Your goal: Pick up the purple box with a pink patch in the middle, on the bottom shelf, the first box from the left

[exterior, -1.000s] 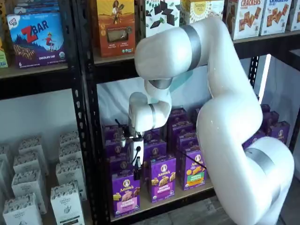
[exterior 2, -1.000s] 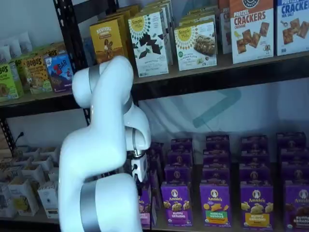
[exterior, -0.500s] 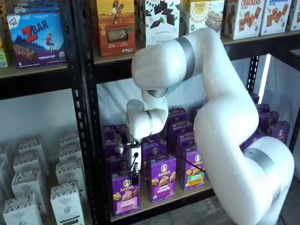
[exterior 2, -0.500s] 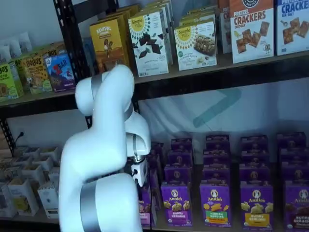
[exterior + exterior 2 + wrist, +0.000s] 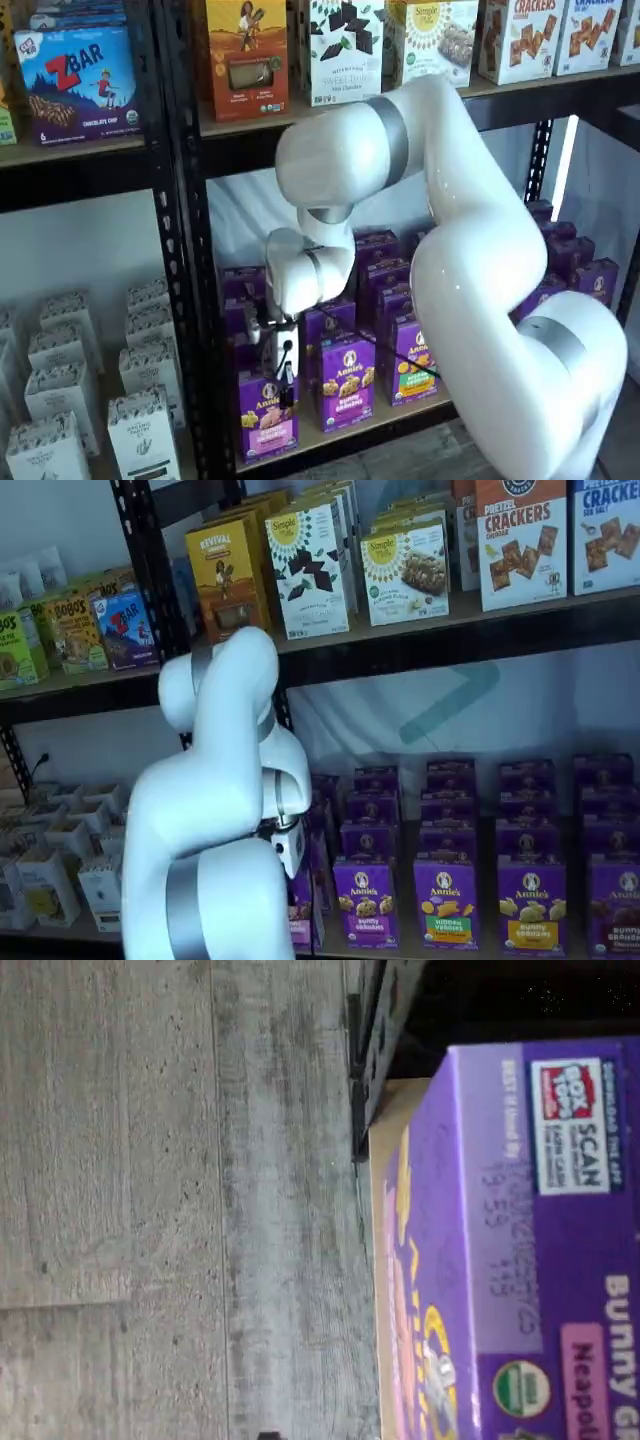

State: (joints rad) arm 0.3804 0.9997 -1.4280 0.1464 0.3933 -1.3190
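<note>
The purple box [image 5: 267,417] is standing at the front of the bottom shelf [image 5: 350,430], at the left end of its row, next to more purple boxes [image 5: 347,380]. The gripper [image 5: 286,385] is hanging right beside the box, its tips below the box top. Its black fingers are showing side-on, so I cannot tell if they are apart or together. In the wrist view the box [image 5: 520,1260] is filling one side, with grey floor [image 5: 170,1200] beside it.
</note>
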